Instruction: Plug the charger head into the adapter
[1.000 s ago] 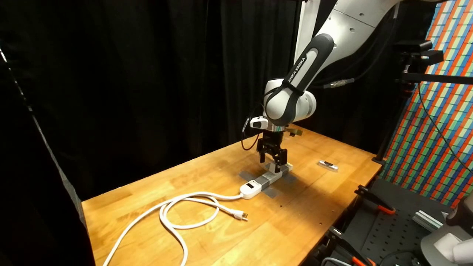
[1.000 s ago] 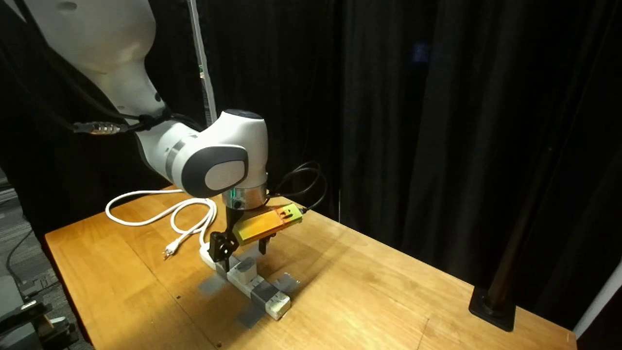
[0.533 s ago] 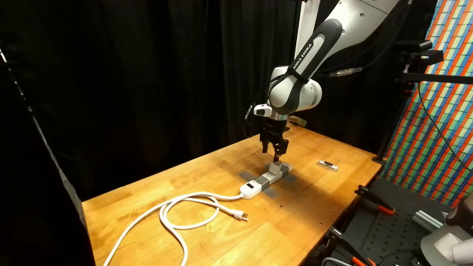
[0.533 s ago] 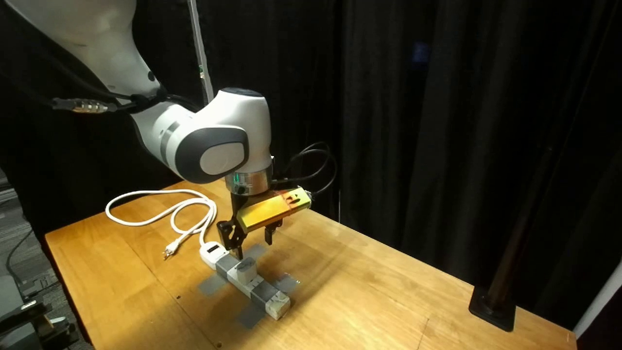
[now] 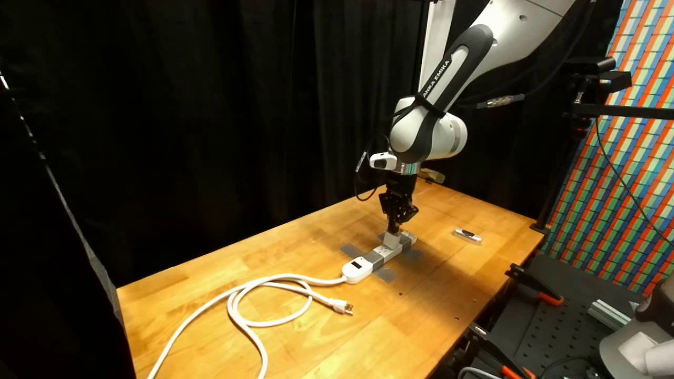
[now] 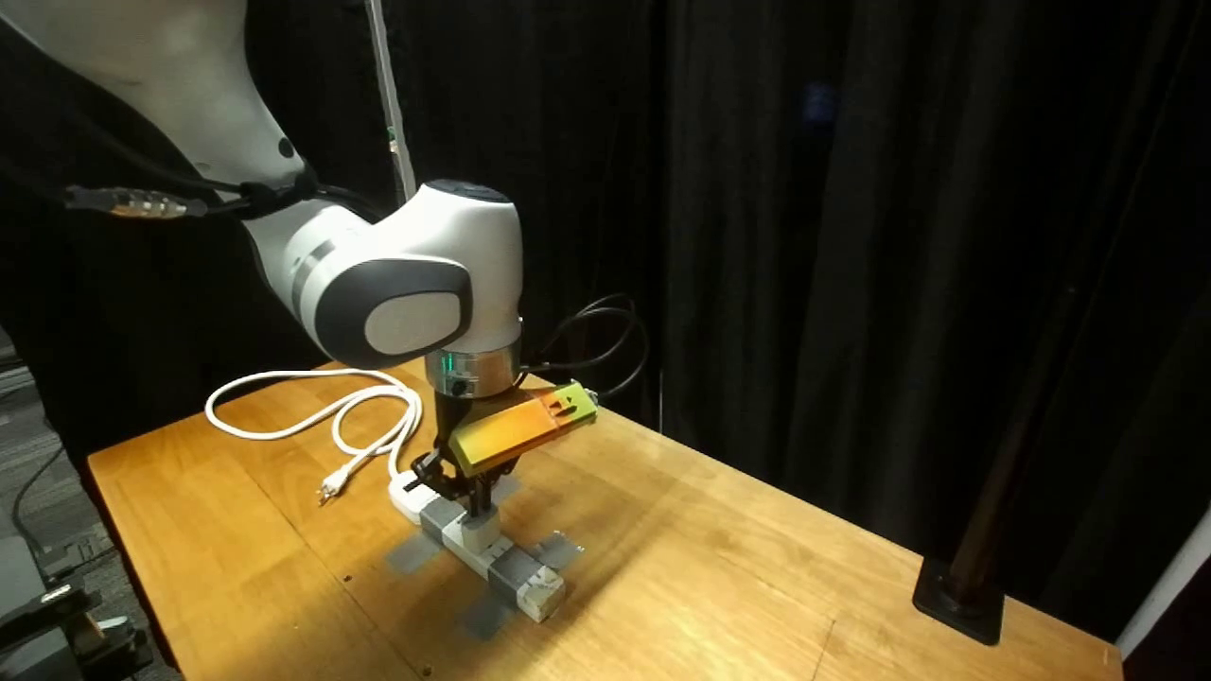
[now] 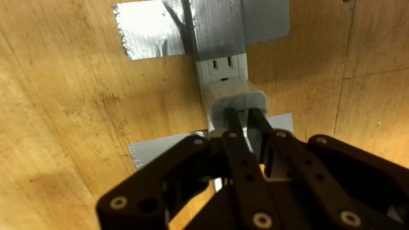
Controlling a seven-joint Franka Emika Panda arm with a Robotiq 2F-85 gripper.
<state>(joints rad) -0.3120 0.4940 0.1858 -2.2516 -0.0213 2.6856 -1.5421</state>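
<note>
Gripper [image 7: 243, 112]: fingers [image 7: 234, 123] almost together in the wrist view, a slim gap between, nothing held. Tips stand at the grey top of the charger head [image 7: 235, 99]; touching or just above, cannot tell. Closed up like this they would serve as a blunt pusher, so I take the step in hand to be pressing the block down, not lifting it.

Charger head sits on the adapter [image 5: 388, 253], part-way along, beside an unused socket [image 7: 223, 68], presumably to plug in where it stands. Underside hidden, so seating depth is unknown. If not fully home, it could tip under an off-centre push; a centred, straight-down one seems called for.

Adapter strapped to the wooden table [image 5: 447, 300] with grey tape [image 7: 220, 32], likely so it cannot slide under load.

Small dark-and-white piece [image 5: 467, 236], in an exterior view, lies well apart; purpose unclear.

White cable [image 5: 231, 306] leaves the adapter's end in loose loops, its plug [image 5: 339, 305] lying free on the wood in both exterior views; no need of mains for this fit, I judge.

Black curtain [image 6: 851, 284] beyond, probably to keep the background plain.
</note>
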